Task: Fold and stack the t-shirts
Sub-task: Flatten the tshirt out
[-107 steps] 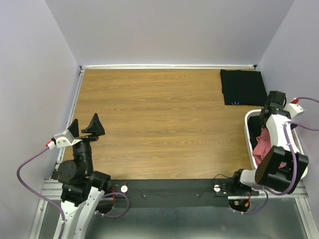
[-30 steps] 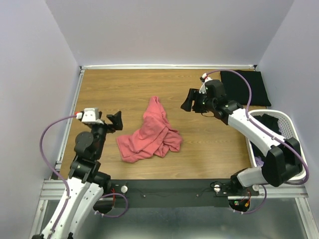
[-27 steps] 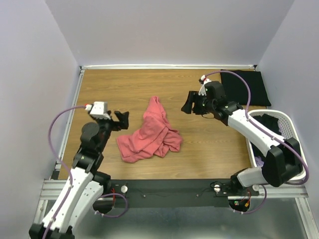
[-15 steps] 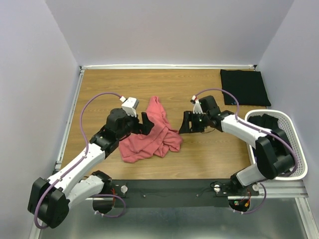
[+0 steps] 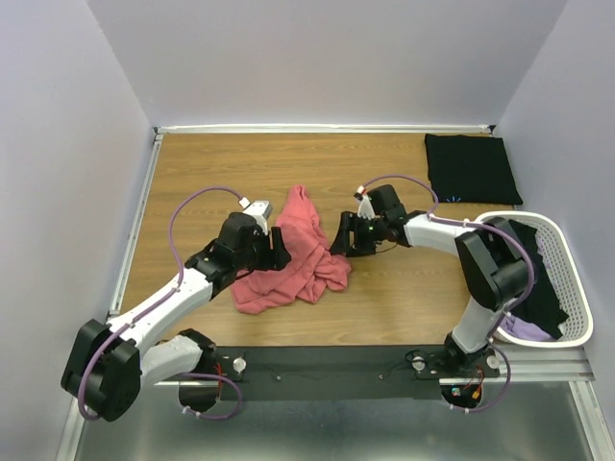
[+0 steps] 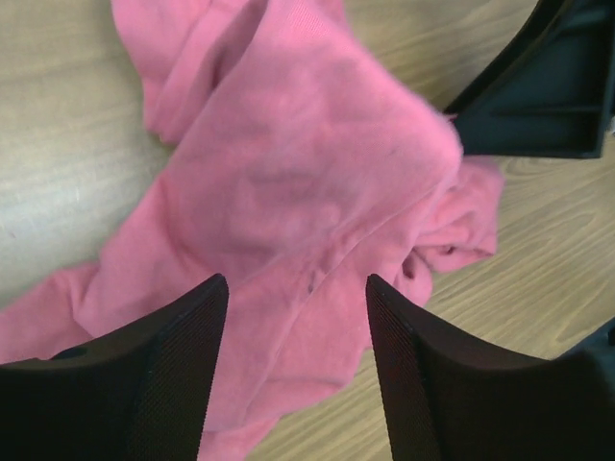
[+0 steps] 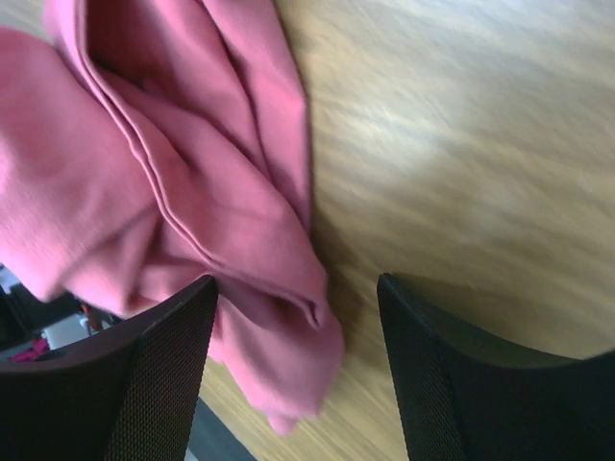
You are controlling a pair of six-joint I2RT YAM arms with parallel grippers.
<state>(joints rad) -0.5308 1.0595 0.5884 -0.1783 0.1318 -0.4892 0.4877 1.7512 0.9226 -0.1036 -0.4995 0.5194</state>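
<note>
We are bringing both arms in on the crumpled coral-pink t-shirt [image 5: 293,257], which is lying near the middle of the desk [image 5: 221,168] after being absent from it seconds ago. The left claw [image 5: 280,248] is arriving at its left edge and the right claw [image 5: 342,236] at its right edge. Both claws are gaping wide over pink cloth and gripping nothing, so we are judging that spreading is only starting, while the folded black t-shirt [image 5: 469,168] is waiting far right, beyond the basket [image 5: 579,305].
</note>
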